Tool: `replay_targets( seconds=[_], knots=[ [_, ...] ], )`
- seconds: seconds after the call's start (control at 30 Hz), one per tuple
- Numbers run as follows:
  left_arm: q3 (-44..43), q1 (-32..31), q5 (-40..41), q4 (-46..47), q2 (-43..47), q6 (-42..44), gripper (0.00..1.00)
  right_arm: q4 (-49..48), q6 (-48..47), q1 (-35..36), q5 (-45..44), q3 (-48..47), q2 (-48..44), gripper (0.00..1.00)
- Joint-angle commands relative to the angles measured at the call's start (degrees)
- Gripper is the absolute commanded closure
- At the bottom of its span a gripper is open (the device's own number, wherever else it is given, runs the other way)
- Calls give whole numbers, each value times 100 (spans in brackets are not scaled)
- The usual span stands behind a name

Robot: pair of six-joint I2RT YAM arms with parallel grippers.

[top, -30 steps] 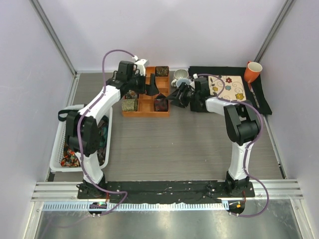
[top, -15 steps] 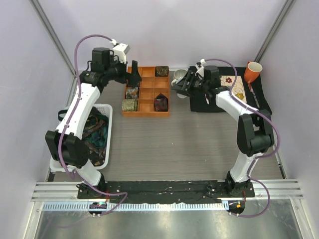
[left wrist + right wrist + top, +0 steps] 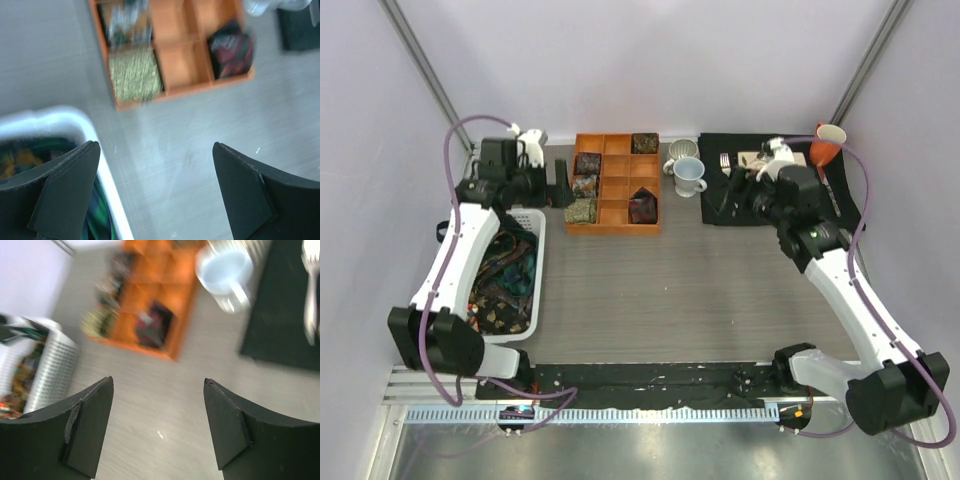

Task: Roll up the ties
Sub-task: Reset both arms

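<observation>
Several rolled ties sit in the orange compartment tray (image 3: 616,228): a maroon roll (image 3: 642,207) at front right, an olive roll (image 3: 581,211) at front left, and others behind. Loose ties (image 3: 505,280) lie heaped in the white basket (image 3: 539,250) on the left. My left gripper (image 3: 560,186) hangs open between basket and tray, holding nothing. In the left wrist view its fingers (image 3: 65,190) frame bare table, with the olive roll (image 3: 135,75) ahead. My right gripper (image 3: 728,198) is open and empty over the placemat's left edge. The right wrist view shows the maroon roll (image 3: 155,322) far ahead of the gripper (image 3: 158,380).
A pale blue mug (image 3: 690,176) and a second cup (image 3: 682,152) stand right of the tray. The black placemat (image 3: 850,208) at back right carries a fork (image 3: 725,162). An orange cup (image 3: 827,143) stands at its far corner. Walls close in on both sides.
Both arms pulled away from the tray: the left swung left toward the basket, the right swung right over the placemat and its jaws widened. The maroon roll stays in its compartment.
</observation>
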State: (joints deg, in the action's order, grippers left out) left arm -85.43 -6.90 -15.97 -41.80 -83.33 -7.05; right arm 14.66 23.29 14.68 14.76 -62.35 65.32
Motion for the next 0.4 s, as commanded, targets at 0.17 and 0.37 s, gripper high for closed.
replay_targets(
  seconds=[0.17, 0.37],
  knots=[
    [2688, -391, 841, 568, 1599, 2, 0, 793, -9, 9, -896, 2138, -1213, 20],
    [2971, -400, 911, 612, 2049, -51, 0, 1153, 9, 18, -940, 2280, -1548, 14]
  ],
)
